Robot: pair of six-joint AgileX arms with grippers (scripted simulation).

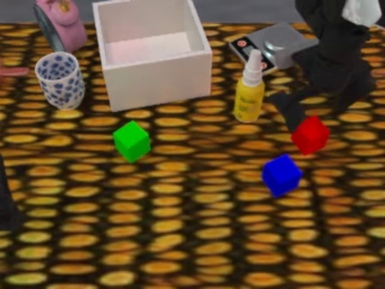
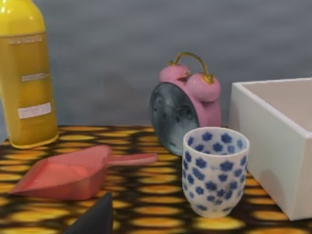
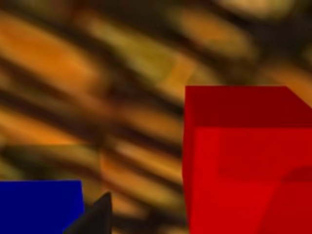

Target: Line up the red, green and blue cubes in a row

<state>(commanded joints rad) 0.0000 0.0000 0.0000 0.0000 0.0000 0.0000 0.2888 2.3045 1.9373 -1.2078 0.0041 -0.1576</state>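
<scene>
Your surface [image 1: 192,241] carries a busy orange-spot pattern; biggest thing on it is the white box [image 1: 153,75] at the back, open side up and w/ nothing visible inside, not part of the job. Left of it sit a pink alarm clock [image 1: 60,24] and a blue-flowered cup [image 1: 60,79]; right of it a yellow spray bottle [image 1: 249,90] and a grey scale [image 1: 274,45]. The left wrist view adds a red scoop [image 2: 73,173] and a big yellow bottle [image 2: 24,73] near the cup.

Right arm is the one working: it reaches in from the top view's upper right, and its end effector [image 1: 301,123] is down at the red cube [image 1: 311,135], which fills its wrist view up close. One dark fingertip shows there, but you can't tell whether the fingers are spread or pinching the cube (arm hides them from above).

Left arm is parked at the left edge; its end effector [image 2: 95,219] can't be judged either.

Cubes: red and blue cube [image 1: 281,174] near each other on the right, apart, set diagonally. Green cube [image 1: 132,140] well off to the left, in front of the box. No row yet; red looks like the one being handled, probably to set a line w/ blue.
</scene>
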